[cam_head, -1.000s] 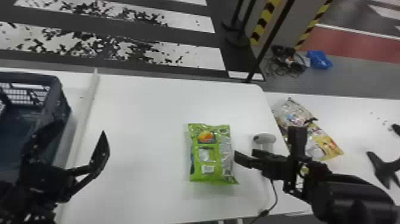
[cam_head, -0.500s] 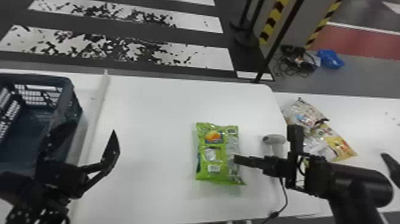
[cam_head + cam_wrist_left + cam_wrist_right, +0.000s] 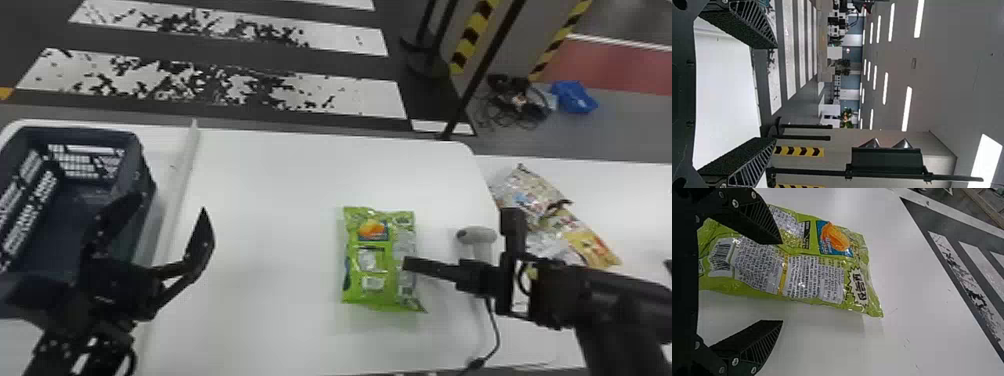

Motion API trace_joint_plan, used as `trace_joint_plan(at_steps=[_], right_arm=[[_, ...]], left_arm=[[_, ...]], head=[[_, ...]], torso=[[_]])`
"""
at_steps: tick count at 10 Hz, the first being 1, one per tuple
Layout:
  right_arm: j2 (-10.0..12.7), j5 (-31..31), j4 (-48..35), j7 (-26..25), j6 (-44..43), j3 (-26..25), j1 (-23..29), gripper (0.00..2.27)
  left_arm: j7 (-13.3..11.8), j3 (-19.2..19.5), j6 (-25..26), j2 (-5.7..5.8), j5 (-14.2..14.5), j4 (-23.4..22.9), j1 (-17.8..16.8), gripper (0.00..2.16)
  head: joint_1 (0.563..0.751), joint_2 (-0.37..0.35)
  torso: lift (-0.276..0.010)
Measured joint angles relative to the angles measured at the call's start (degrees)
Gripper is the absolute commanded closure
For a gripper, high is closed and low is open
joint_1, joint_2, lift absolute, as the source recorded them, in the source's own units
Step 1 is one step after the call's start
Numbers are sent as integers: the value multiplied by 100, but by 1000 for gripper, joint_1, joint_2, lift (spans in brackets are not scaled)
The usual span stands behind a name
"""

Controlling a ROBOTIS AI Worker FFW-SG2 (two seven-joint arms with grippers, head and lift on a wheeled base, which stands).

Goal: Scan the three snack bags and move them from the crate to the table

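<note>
1. Counter [image 3: 270,200], wht., centre; 2nd counter [image 3: 635,200], wht., at 3 o'clock.
2. Crate [image 3: 145,170], dk. blue-grey, approx. 9 o'clock; mesh walls, dk. floor seen inside, remainder behind L arm.
3. L hand [image 3: 170,204], blk., 8–9 o'clock, before crate's inner side; released, fingers spread.
4. R hand [image 3: 460,240], blk., approx. 4 o'clock, by green bag's R side; released, fingers apart.
5. Green bag [image 3: 382,295], approx. 5 o'clock, flat on centre counter. Label: orange food pic., wht. text panels, barcode [image 3: 721,257].
6. Silver multicol. bag [image 3: 530,192] & yellow bag [image 3: 595,245], 3 o'clock, overlapping, on 2nd counter.
7. Scanner [image 3: 482,235], lt. grey, corded, approx. 4 o'clock, betw. green bag & other two.
</note>
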Motion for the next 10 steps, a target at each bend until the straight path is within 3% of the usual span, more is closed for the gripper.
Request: trace_joint_plan(at_steps=[1, 2, 3, 7, 10], right_arm=[[-1, -4, 55, 58, 15, -1, -28, 556], [-1, -18, 164, 316, 16, 3, -81, 1575], [-5, -26, 288, 490, 18, 23, -146, 2243], [-31, 5, 150, 401, -212, 20, 71, 2243], [17, -345, -583, 196, -258, -320, 420, 2243]], left_arm=[[-1, -4, 0, 0, 9, -4, 0, 29], [-1, -5, 0, 0, 16, -8, 0, 29], [-1, -7, 0, 0, 18, -7, 0, 29], [-1, -17, -5, 0, 19, 130, -47, 29], [7, -53, -18, -10, 49, 192, -97, 29]], head=[[695, -175], [695, -165], [695, -159], [695, -166], [695, -176]], torso=[[-62], [-62], [-62], [-62], [-62]])
